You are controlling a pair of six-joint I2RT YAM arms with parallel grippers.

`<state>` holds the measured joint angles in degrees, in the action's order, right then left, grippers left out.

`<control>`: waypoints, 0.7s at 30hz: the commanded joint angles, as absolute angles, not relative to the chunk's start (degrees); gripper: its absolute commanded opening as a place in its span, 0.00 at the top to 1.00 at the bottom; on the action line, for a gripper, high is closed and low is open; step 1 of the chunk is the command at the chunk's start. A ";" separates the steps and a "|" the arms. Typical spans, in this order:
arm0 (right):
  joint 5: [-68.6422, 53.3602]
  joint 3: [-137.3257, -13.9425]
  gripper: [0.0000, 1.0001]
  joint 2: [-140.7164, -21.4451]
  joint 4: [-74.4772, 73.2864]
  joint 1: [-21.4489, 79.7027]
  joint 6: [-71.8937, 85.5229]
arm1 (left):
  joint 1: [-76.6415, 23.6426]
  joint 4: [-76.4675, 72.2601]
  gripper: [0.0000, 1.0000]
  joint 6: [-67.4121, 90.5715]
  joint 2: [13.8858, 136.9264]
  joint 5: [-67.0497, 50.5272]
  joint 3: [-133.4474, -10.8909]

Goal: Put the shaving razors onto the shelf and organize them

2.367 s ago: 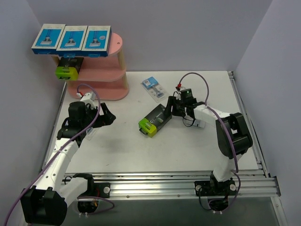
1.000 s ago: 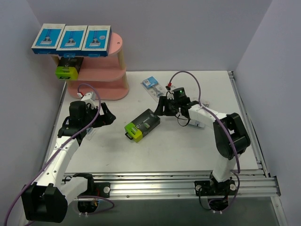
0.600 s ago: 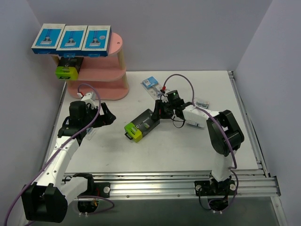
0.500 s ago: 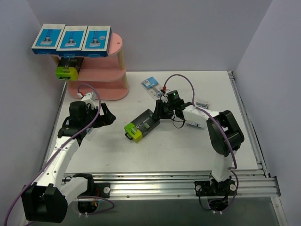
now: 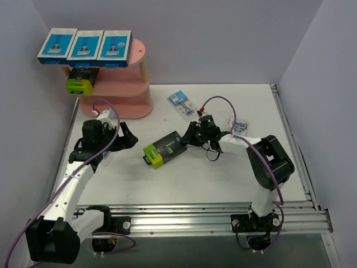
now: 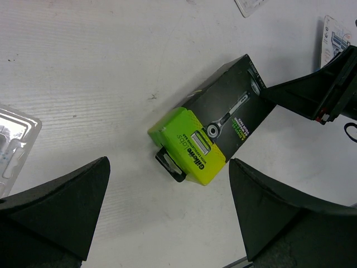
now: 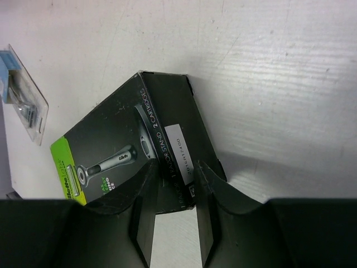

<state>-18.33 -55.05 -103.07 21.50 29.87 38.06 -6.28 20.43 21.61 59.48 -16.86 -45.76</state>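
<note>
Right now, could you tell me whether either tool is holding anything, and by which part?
The left tool is open and empty. The right tool sits at the dark end of the black box; whether it grips cannot be told.

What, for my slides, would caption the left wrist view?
Open left gripper faces a black-and-lime Gillette razor box, the right gripper meeting its black end.

razor box (image 5: pixel 165 150): blk w/ lime end | shelf (image 5: pixel 137 54): pink | flat boxes (image 5: pixel 85 44): blue/wht

We see three blue boxes (image 5: pixel 85 46) on the shelf's (image 5: pixel 120 90) top board, one black box (image 5: pixel 81 81) beneath them, and a second black box (image 5: pixel 164 149) lying on the table (image 5: pixel 223 178) with the right gripper (image 5: pixel 189 135) at its black end.
</note>
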 commanded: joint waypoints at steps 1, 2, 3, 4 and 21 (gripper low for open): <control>-14.95 -50.37 1.00 -102.14 17.13 32.25 45.69 | -6.15 18.81 0.04 21.53 59.41 -17.84 -46.93; -14.42 -48.71 1.00 -101.69 17.66 32.52 47.18 | -6.15 18.72 0.03 21.53 59.41 -17.84 -47.02; -14.24 -47.91 1.00 -100.82 19.15 32.87 50.07 | -6.15 18.81 0.04 21.53 59.33 -17.75 -46.93; -14.15 -47.12 1.00 -100.46 19.94 32.96 51.40 | -6.15 18.81 0.04 21.53 59.33 -17.75 -46.93; -14.76 -46.85 0.53 -90.18 22.59 31.56 54.40 | -6.33 15.82 0.04 25.57 63.36 -21.36 -45.62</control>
<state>-15.31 -44.99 -92.42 24.32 32.18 54.63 -6.28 19.68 23.77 62.87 -19.18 -45.65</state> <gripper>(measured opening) 0.468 0.967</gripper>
